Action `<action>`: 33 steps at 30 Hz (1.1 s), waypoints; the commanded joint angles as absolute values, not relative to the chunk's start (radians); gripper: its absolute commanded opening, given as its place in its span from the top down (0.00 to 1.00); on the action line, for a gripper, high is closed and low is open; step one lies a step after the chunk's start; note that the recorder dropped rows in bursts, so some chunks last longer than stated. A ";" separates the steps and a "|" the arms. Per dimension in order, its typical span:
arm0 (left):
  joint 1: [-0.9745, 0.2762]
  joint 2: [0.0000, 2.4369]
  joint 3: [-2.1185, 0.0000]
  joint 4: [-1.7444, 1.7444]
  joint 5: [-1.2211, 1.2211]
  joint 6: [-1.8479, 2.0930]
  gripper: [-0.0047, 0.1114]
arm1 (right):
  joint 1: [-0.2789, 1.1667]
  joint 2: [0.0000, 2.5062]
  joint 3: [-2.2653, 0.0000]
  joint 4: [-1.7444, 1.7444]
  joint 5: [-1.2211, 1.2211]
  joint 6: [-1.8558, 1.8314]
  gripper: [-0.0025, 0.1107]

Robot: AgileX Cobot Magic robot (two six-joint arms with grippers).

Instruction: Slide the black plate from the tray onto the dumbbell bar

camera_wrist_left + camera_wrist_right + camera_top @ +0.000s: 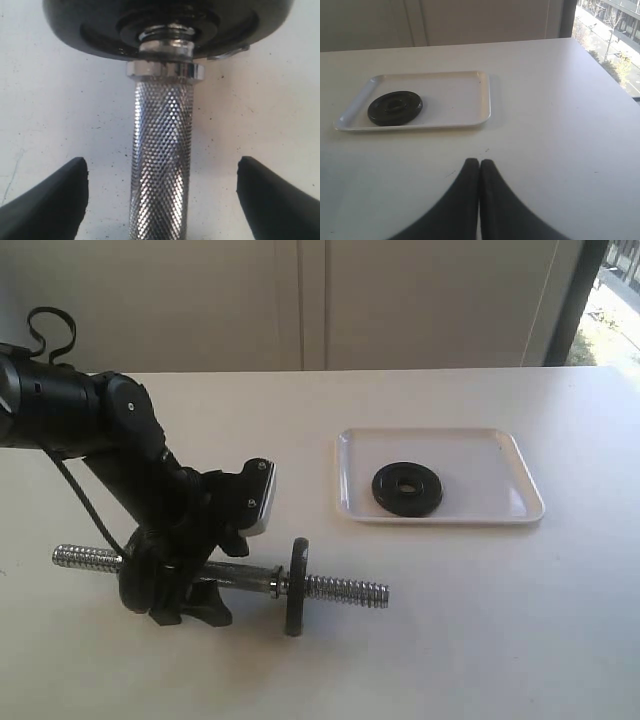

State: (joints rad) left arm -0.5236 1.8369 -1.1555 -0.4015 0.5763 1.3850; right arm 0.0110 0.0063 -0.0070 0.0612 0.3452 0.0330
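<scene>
The black plate (407, 489) lies flat in the white tray (480, 455) on the right half of the table; the right wrist view also shows this plate (395, 107) in the tray (455, 95). The chrome dumbbell bar (345, 590) lies on the table at the front left. My left gripper (188, 598) straddles its knurled middle (160, 165), open, with both fingers (55, 200) apart from the steel. My right gripper (479, 162) hovers shut and empty over bare table, short of the tray, and is out of the exterior view.
Another black disc (297, 585) stands upright on the bar against its collar, seen close up (100, 25) in the left wrist view. The left arm (90, 410) leans over the bar's left half. A window edge (590, 290) lies at the far right.
</scene>
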 commanded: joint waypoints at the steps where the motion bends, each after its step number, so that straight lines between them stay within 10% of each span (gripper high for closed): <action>1: -0.530 1.846 -1.146 -0.430 0.567 1.388 0.25 | 0.011 0.000 0.000 0.053 0.344 0.023 0.98; 13: -0.530 1.874 -1.146 -0.466 0.541 1.392 0.32 | 0.011 0.000 0.000 0.053 0.344 0.023 0.98; 33: -0.530 1.874 -1.146 -0.470 0.540 1.387 0.84 | 0.011 0.000 0.000 0.053 0.344 0.023 0.98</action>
State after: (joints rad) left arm -0.5236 1.8752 -1.1539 -0.4561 0.5065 1.3896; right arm 0.0110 0.0063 -0.0070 0.0612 0.3452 0.0330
